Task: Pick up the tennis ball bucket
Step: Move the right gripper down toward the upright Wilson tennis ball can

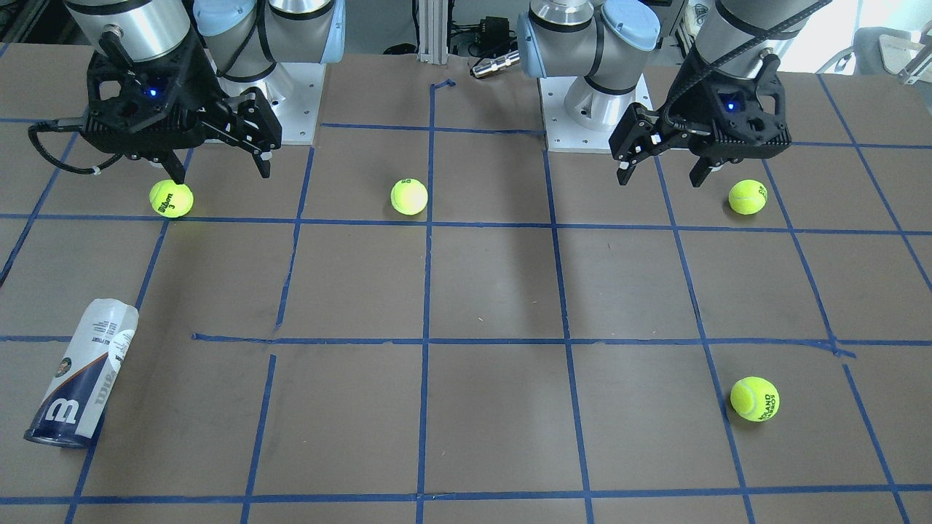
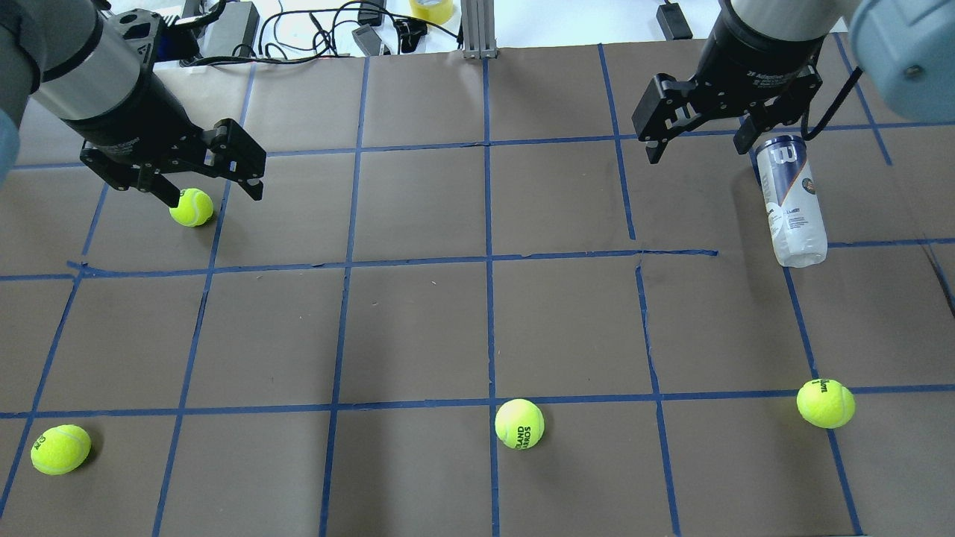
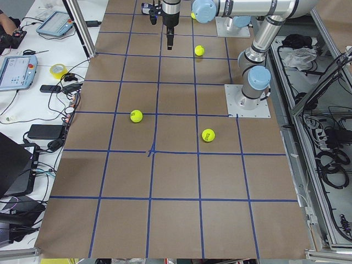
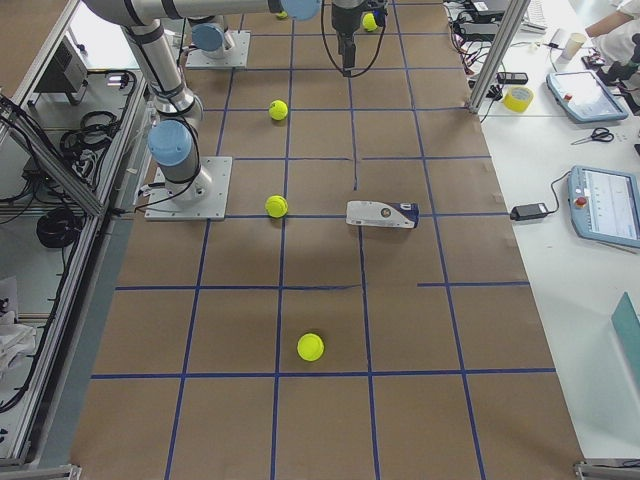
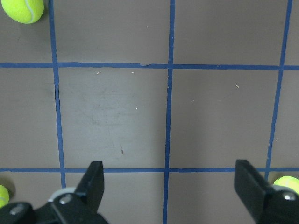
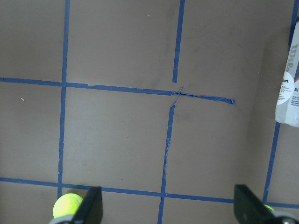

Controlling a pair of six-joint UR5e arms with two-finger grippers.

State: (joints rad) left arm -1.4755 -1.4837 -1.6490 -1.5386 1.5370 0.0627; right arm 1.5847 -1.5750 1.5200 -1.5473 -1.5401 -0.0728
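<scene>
Over the table (image 2: 418, 328), the right gripper (image 2: 701, 149) and left gripper (image 2: 215, 195) are held spread wide, with nothing gripped or touched. The bucket (image 2: 791, 201) is laid on its side at the robot's right; its contents cannot be told. Four balls (image 2: 519, 424) are scattered around.

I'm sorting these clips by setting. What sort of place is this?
Probably a robotics lab: left arm and right arm bolted to a tape-gridded table, teach pendants on the side bench.

Robot lab: taped grid table (image 4: 240, 330), teach pendants (image 4: 605, 205)
</scene>
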